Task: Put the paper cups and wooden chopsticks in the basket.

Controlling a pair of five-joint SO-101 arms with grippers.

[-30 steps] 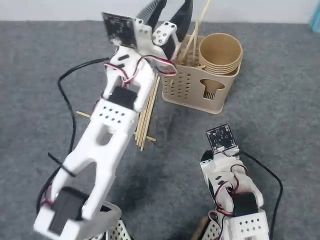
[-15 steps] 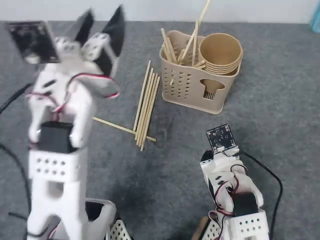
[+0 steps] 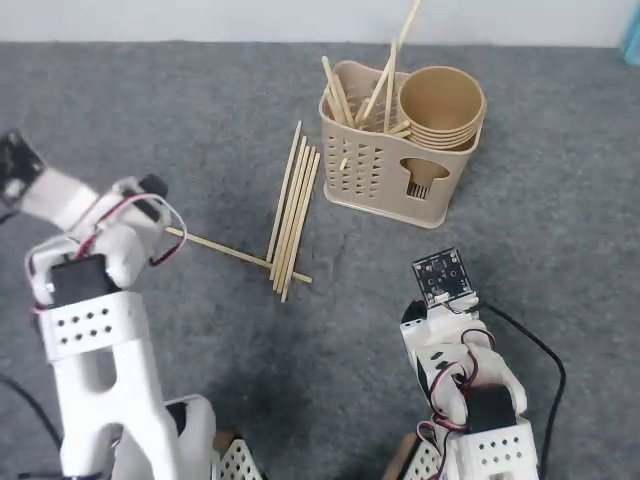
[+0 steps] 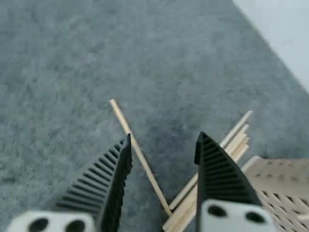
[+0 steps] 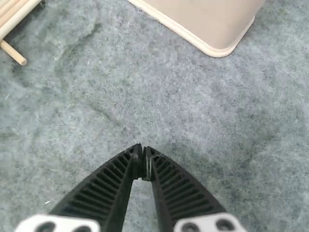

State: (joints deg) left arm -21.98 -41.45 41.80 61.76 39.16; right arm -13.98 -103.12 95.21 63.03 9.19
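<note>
The beige basket (image 3: 385, 165) stands at the back of the grey carpet. A stack of paper cups (image 3: 441, 102) and a few wooden chopsticks (image 3: 362, 92) stand in it. Several loose chopsticks (image 3: 292, 212) lie in a bundle left of the basket, and a single chopstick (image 3: 236, 254) crosses under their near ends. My left arm (image 3: 95, 265) is folded back at the left. Its gripper (image 4: 163, 139) is open and empty, above the single chopstick (image 4: 137, 152), with the bundle (image 4: 217, 150) and the basket's corner (image 4: 282, 186) beyond. My right gripper (image 5: 143, 155) is shut and empty above bare carpet.
The right arm (image 3: 452, 345) rests near the front edge, short of the basket (image 5: 207, 24). Chopstick ends (image 5: 13, 17) lie off to its side. Open carpet stretches between the two arms and right of the basket.
My left arm has swung from above the basket back to the left and low, its gripper open and empty. The right arm has not moved.
</note>
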